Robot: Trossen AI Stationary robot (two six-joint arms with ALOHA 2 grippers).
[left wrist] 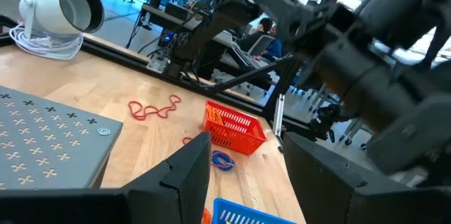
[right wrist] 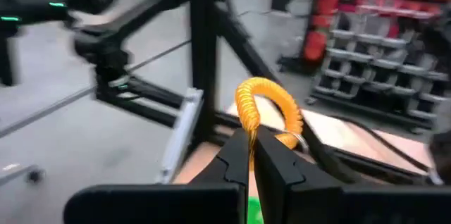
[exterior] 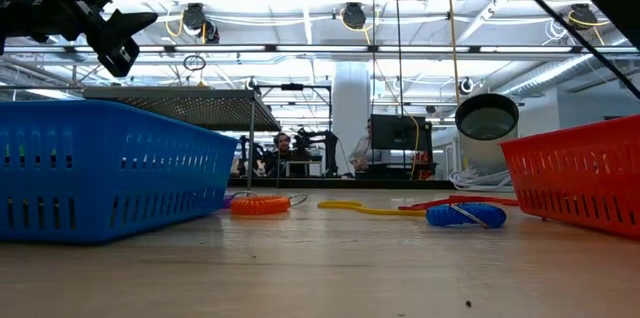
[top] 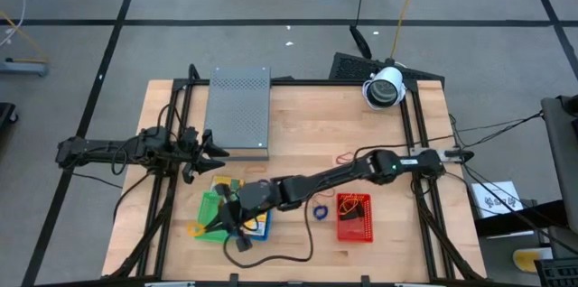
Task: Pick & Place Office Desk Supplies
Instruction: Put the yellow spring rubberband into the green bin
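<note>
Right wrist view first, closest in: my right gripper has its jaws pressed fully together on a yellow-orange coiled cord loop, which arches up out of the fingertips with a small metal ring at one end. From above, I see that same gripper reached far across to the bench's front left, over the green basket and the blue basket, with the yellow coil it holds showing just beside the green one.

Next out, a blue coil lies on the wood between the blue basket and the red basket; the red basket holds a few thin yellow and orange pieces. Beyond that basket a red rubber band lies loose on the bench. In the low view I also make out an orange coil beside the blue basket.

My left gripper hangs at the left edge next to the grey perforated box, jaws parted a fair way and holding nothing; its wrist view shows the gap between the fingers clear.

Farthest back, a white camera sits at the bench's rear right corner, and people sit at desks in the room behind.
</note>
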